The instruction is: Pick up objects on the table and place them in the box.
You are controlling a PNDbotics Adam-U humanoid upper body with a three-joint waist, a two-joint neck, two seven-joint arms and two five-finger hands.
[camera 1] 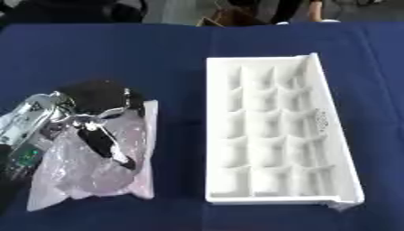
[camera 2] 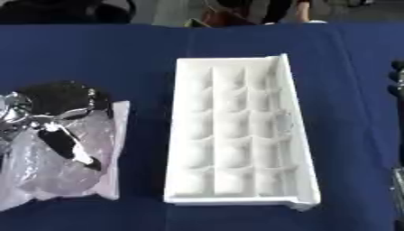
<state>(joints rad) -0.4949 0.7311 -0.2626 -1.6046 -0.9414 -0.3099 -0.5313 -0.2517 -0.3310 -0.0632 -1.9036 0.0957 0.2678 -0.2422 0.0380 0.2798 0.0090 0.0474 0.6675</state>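
- Left eye view shows the left hand (camera 1: 91,124) lying on a clear plastic bag (camera 1: 94,167) at the table's left side; its dark fingers (camera 1: 107,146) stretch down over the crinkled film, and one silver digit reaches sideways across the bag's upper part.
- Whether those fingers pinch the film or only press on it, I cannot tell; they look fairly straight, not curled round anything.
- At the bag's upper end, under the palm, sits a dark rounded mass (camera 1: 91,90); what it is cannot be made out.
- To do this step well, I judge the fingers should gather a fold of film near the bag's top, since flat slippery plastic gives little to grip, and lift slowly so the contents hang below.
- Thin, glossy and wrinkled, the bag has a pinkish-white cast and a flat sealed edge along its right side.
- Just right of the bag, apart from it, lies the white box (camera 1: 339,135), a rigid, matt tray of rounded pockets in rows, with a raised lip along its right edge.
- Its pockets look empty, so the task seems barely begun.
- A dark blue cloth (camera 1: 181,54) covers the table.
- Right eye view shows dark parts at the right edge (camera 2: 397,81), probably the right hand; its fingers cannot be read.
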